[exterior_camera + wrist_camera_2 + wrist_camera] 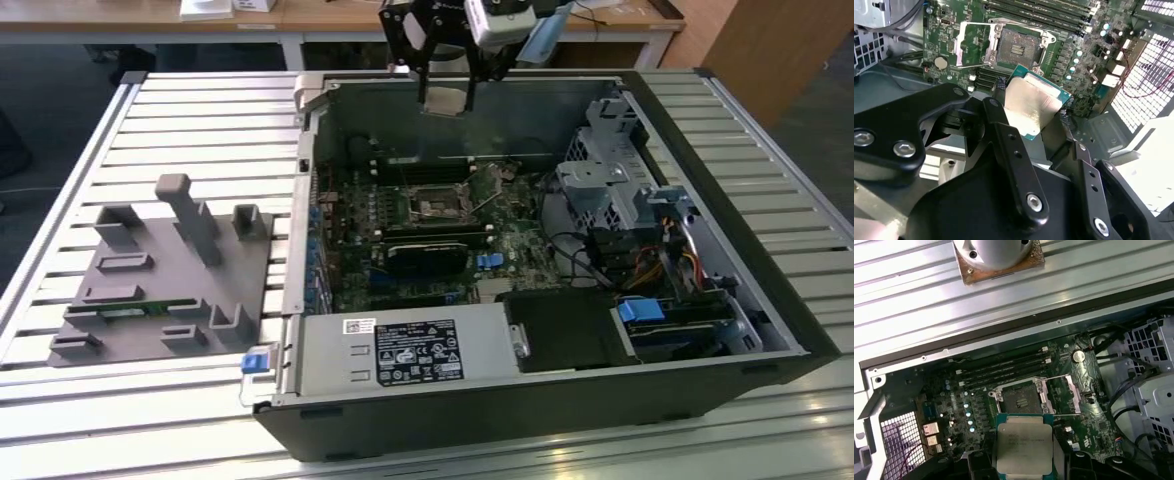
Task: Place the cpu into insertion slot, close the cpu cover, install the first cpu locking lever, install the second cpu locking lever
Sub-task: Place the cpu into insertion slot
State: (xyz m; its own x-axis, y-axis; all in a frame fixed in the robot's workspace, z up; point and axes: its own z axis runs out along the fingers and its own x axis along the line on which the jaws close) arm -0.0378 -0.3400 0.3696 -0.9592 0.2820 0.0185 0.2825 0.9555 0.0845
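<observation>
My gripper (1032,100) was clamped on the cpu (1024,442), hanging above the bare socket (1021,400). The cover (1066,395) stood open, so I judged placing, closing and latching all not yet done.

Bright even light, glare on the cpu (1030,104), dimmer inside the case (350,120).

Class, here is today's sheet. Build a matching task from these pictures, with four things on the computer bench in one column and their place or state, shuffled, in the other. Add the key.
Things
1. cpu
2. socket
3. cpu cover
4. grey fixture block

Place or state
A. swung open beside the socket
B. on the slatted table, to the exterior view's left of the case
C. held in the hand
D. bare, nothing seated in it

Pairs: 1-C, 2-D, 3-A, 4-B
</observation>
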